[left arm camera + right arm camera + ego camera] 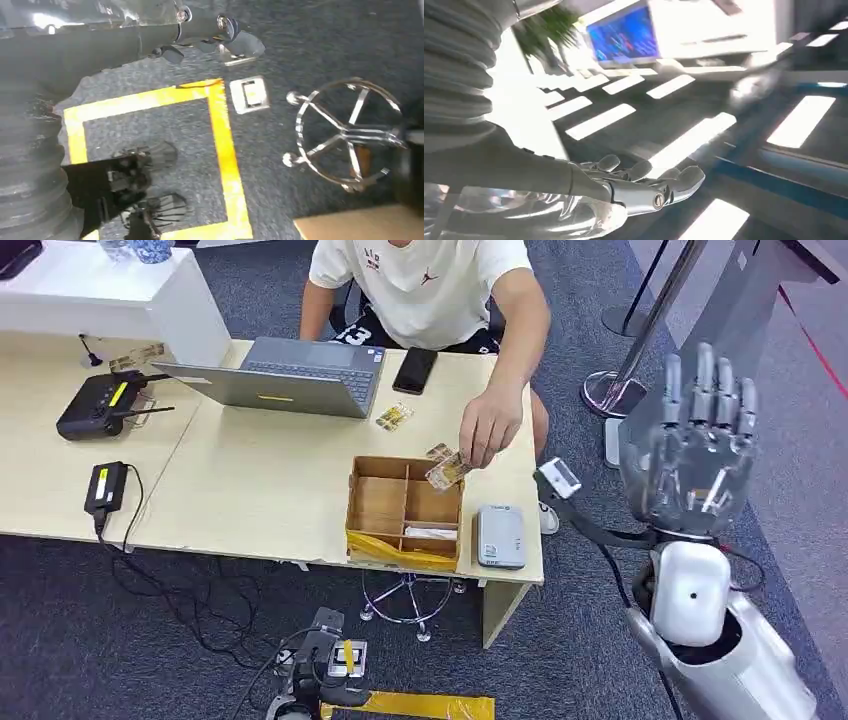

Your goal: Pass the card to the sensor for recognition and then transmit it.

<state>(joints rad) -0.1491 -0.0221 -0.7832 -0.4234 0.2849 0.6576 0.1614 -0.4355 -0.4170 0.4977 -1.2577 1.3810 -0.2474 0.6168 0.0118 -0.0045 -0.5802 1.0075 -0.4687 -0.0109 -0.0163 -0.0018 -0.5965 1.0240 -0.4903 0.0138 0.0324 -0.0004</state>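
Observation:
A person seated behind the table pinches a small card (447, 472) over the back right corner of a divided cardboard box (378, 502). A grey card sensor (500, 536) lies flat just right of the box, near the table's front edge. My right hand (700, 450) is raised beyond the table's right end with its fingers (674, 182) straight, apart and empty. It is well right of the card and sensor. My left hand (120, 182) hangs low over the floor, its dark fingers blurred and loosely apart with nothing in them.
A second card (394, 417) lies near a grey laptop (285, 375) and a black phone (414, 369). A black router (100, 403) and power adapter (105, 487) sit at the left. A chrome chair base (345, 135) and yellow floor tape (222, 150) lie below.

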